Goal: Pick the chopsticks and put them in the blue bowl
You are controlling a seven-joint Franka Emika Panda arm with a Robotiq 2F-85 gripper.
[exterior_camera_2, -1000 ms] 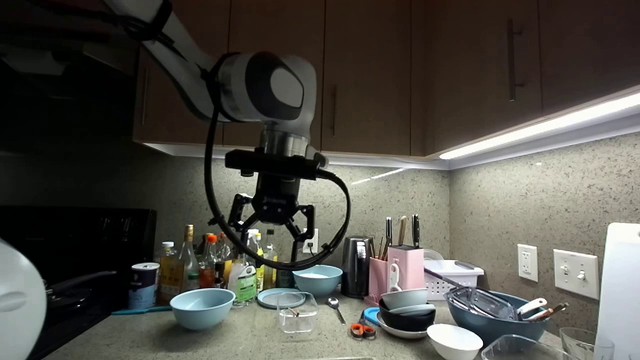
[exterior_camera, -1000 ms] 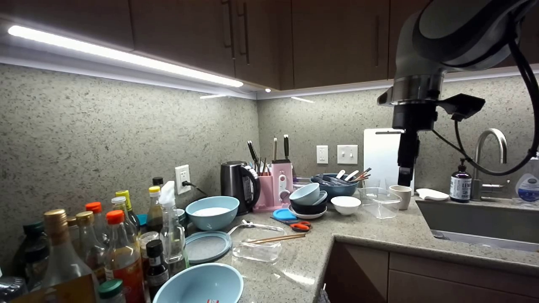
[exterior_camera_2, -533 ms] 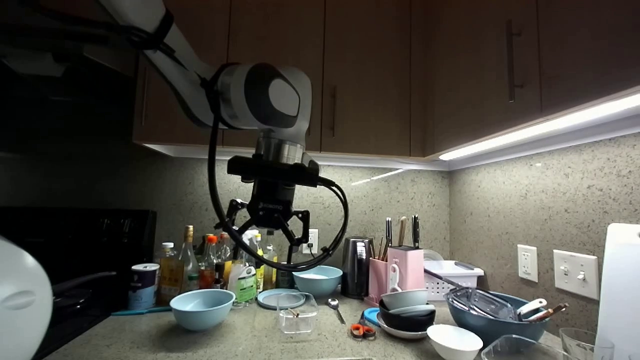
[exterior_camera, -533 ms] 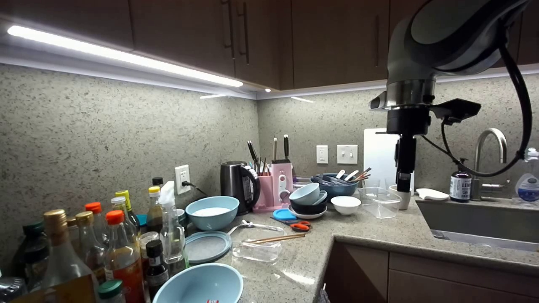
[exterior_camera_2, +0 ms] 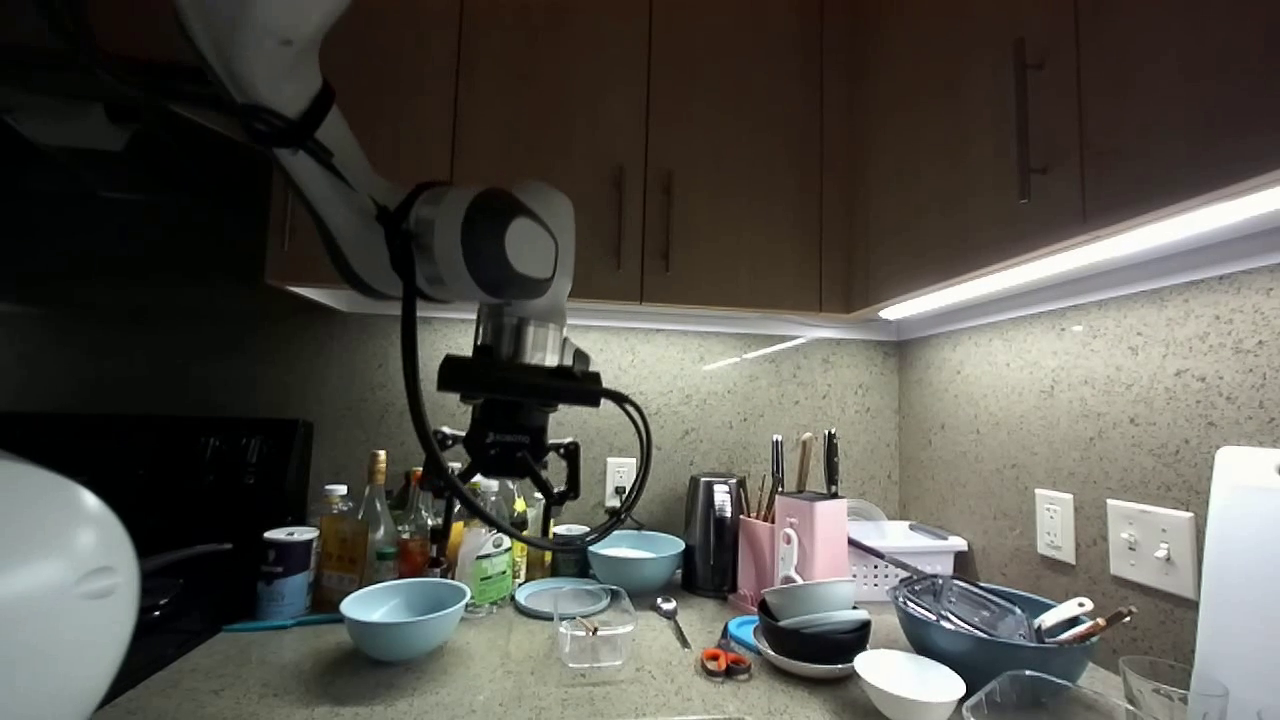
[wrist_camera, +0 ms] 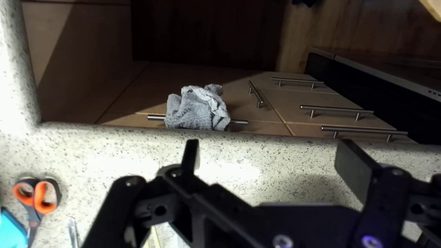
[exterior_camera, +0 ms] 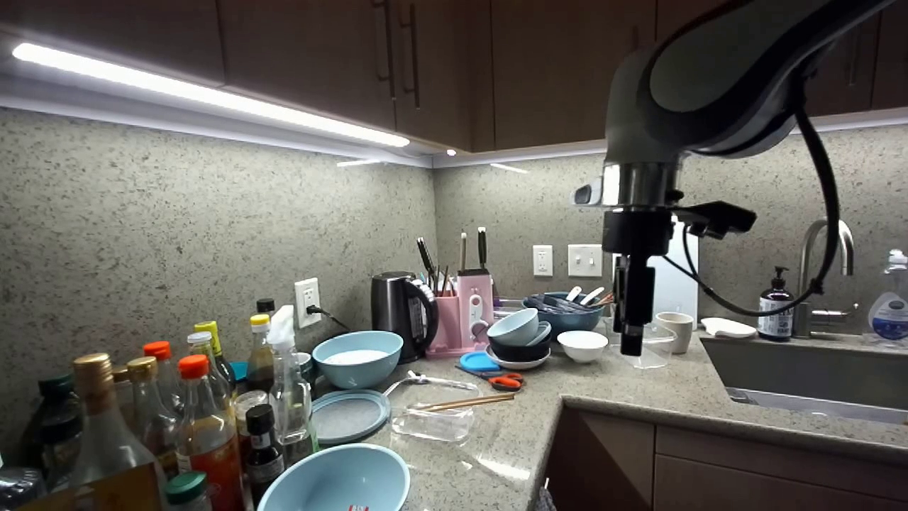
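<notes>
The chopsticks are thin tan sticks lying across a clear plastic container on the counter. In an exterior view they show nearly end-on. In the wrist view a pale strip at the bottom edge, partly behind the gripper, may be them. The blue bowl, pale and round, stands on the counter near the container; it also shows in an exterior view. My gripper is open and empty, pointing down, well above the counter and apart from the chopsticks. Its jaws stand wide apart in the wrist view.
Bottles crowd along the wall. Another pale blue bowl, a round lid, orange-handled scissors, stacked bowls and a pink knife holder stand around. The counter edge runs below the gripper.
The arm and gripper have moved down and toward the left in both exterior views, faster in the last half second. The gripper stays open. Chopsticks and bowl have not moved.
</notes>
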